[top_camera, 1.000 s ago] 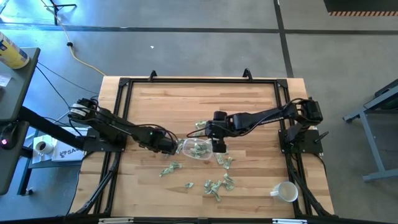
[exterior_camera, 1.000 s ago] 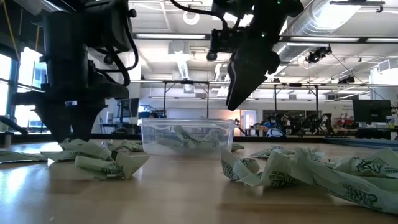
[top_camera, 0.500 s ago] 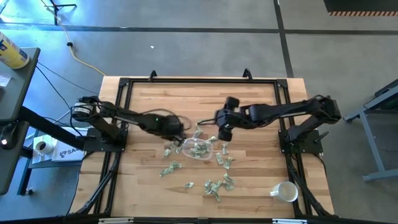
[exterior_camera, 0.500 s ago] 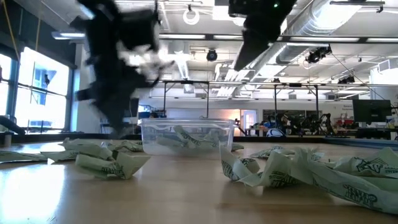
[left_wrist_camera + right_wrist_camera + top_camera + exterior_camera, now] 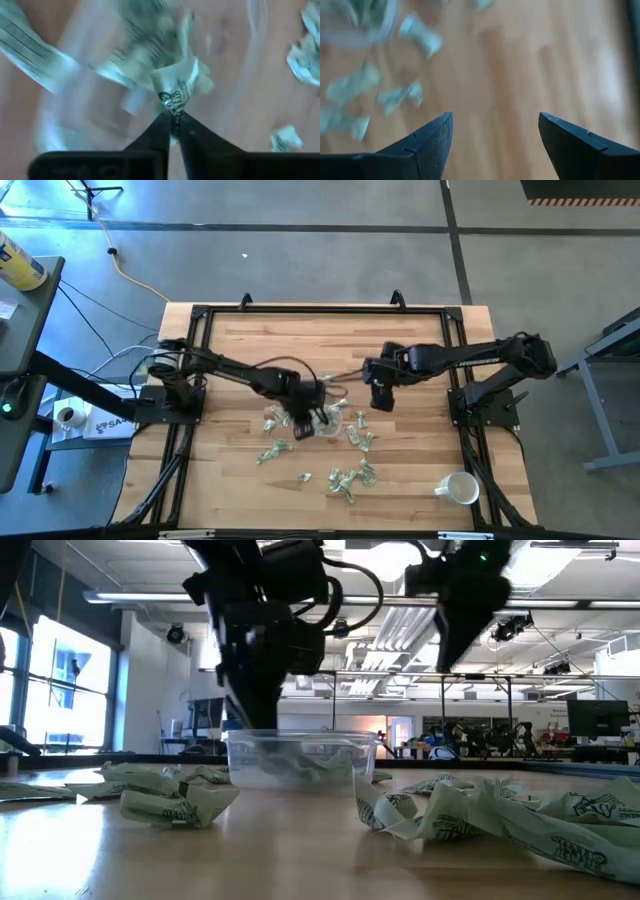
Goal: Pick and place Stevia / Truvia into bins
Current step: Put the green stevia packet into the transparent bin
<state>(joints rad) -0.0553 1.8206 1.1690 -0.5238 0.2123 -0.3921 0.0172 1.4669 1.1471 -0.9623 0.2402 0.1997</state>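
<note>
Left gripper (image 5: 173, 121) pinches one crumpled Stevia packet (image 5: 181, 85) by its edge above the clear bin (image 5: 322, 421); such paper seems light and soft, so gripping the edge suits it.

- Packets (image 5: 352, 477): pale green and white, crumpled, scattered at lower centre of the high view.
- One packet (image 5: 181, 85) pinched over the tub.
- Tub (image 5: 302, 758): clear, shallow, upright at centre, holding several packets.

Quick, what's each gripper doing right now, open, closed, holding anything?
Left gripper: shut on a sweetener packet, over the clear tub.
Right gripper: open, empty.
</note>
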